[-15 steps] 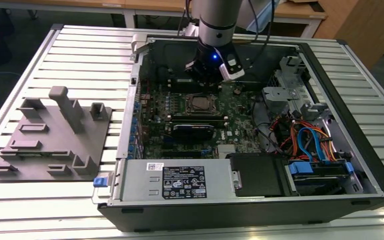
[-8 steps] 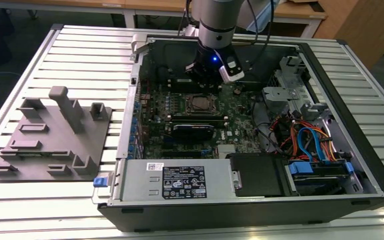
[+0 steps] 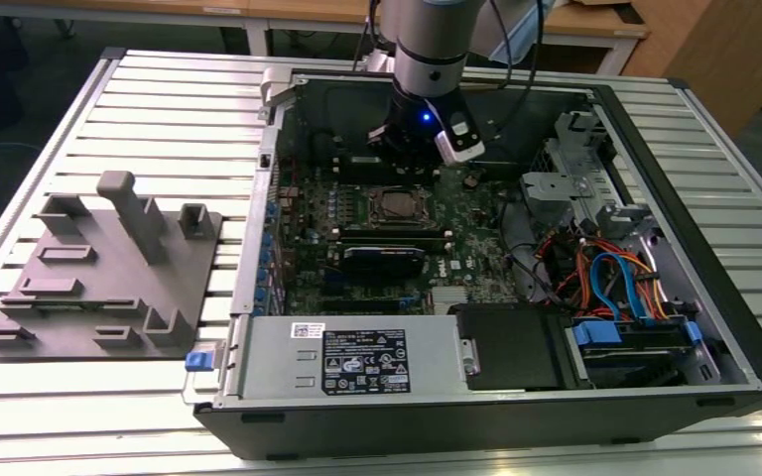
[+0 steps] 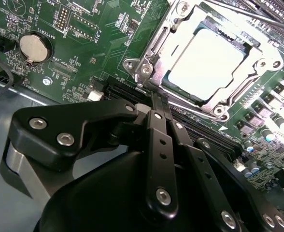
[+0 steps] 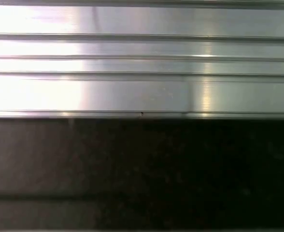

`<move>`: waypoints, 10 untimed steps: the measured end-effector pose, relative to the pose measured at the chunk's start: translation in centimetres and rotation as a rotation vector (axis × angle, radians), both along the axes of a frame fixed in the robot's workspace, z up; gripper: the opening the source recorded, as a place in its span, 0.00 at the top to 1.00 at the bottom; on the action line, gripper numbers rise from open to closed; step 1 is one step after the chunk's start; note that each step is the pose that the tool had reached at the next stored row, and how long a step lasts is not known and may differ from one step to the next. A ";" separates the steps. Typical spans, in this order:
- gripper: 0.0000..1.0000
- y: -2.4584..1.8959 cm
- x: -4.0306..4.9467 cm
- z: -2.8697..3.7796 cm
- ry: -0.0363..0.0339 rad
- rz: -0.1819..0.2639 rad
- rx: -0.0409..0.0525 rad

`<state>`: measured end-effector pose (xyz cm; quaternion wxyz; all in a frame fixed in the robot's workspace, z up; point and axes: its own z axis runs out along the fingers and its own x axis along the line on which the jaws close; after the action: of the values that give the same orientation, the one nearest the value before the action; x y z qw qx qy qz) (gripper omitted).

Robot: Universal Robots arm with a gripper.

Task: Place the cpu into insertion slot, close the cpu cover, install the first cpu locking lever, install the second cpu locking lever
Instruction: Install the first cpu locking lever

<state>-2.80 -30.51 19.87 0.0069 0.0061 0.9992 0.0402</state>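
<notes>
The cpu (image 4: 205, 63) lies flat in the insertion slot (image 4: 151, 58), its silver face bright. The cpu cover (image 4: 258, 72) lies down around it as a metal frame. A thin lever rod (image 4: 238, 12) runs past the socket's far side; whether it is latched I cannot tell. My gripper (image 4: 160, 99) is shut with nothing between its black fingers (image 4: 157, 140), and its tips sit just beside the socket's corner. In the exterior view the gripper (image 3: 412, 157) hangs inside the open computer case, just behind the cpu (image 3: 391, 205).
The case wall (image 3: 255, 297) rises around the green board. A grey fixture block (image 3: 103, 268) lies at the exterior view's left. Cables (image 3: 606, 278) and a drive cage fill the case's right. A coin battery (image 4: 32, 47) and long black slots (image 4: 209, 140) flank the socket.
</notes>
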 end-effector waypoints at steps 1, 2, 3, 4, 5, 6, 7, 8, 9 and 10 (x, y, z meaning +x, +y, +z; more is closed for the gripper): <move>0.89 0.00 0.00 0.07 0.0000 0.000 0.0001; 0.89 0.00 0.00 0.16 0.0000 0.000 0.0001; 0.89 0.00 0.00 0.23 0.0000 0.000 0.0000; 0.89 0.00 0.00 0.25 0.0000 0.000 0.0000; 0.89 0.01 0.00 0.25 0.0000 0.000 0.0002; 0.89 0.01 0.00 0.25 -0.0001 0.000 0.0003; 0.89 0.00 0.00 0.25 -0.0001 0.000 -0.0006; 0.89 0.00 0.01 0.24 0.0000 0.000 -0.0026; 0.89 0.00 0.03 0.21 0.0000 0.000 -0.0054; 0.89 0.00 0.04 0.16 0.0001 0.000 -0.0076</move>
<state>-2.76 -30.51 20.04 0.0069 0.0061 0.9993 0.0363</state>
